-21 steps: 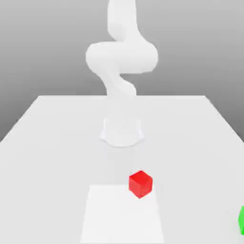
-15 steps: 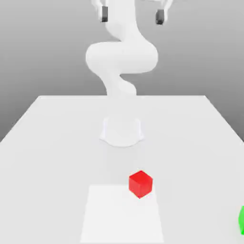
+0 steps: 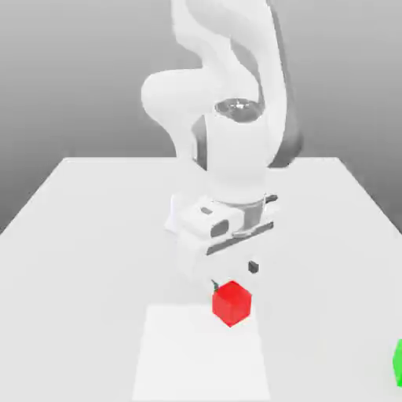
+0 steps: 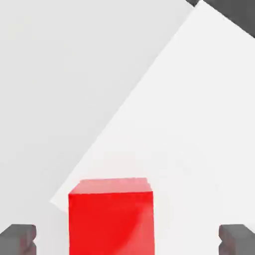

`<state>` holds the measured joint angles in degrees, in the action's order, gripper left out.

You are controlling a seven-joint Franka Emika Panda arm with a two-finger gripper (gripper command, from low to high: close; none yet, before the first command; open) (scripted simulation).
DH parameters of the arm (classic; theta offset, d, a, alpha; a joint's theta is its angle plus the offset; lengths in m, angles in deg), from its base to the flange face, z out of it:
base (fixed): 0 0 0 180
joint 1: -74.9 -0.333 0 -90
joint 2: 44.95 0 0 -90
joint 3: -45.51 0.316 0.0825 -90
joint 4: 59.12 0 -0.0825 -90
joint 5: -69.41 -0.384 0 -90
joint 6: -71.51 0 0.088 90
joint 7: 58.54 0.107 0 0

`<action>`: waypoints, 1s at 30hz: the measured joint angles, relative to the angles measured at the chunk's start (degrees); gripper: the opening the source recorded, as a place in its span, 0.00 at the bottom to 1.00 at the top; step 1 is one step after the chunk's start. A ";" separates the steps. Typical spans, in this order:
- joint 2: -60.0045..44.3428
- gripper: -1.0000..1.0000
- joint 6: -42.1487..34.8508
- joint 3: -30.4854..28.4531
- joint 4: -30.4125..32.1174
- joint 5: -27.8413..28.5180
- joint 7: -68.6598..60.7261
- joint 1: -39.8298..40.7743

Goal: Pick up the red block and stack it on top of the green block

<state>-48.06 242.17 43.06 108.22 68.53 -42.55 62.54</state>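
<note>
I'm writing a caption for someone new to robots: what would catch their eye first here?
Probably the bright red block, sitting at the far edge of the white patch, toward the exterior view's right. Next comes the big white arm reaching down over it, its end effector open around the block. A sliver of green block peeks in at the exterior view's right edge.

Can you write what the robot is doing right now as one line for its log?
jaws: open, above red block | red block: on the table | green block: exterior view's right edge
</note>
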 joint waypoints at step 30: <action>-3.12 0.00 -19.14 7.22 -21.86 4.11 -1.41 -7.32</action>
<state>-51.18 223.03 50.27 86.36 72.64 -43.96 55.22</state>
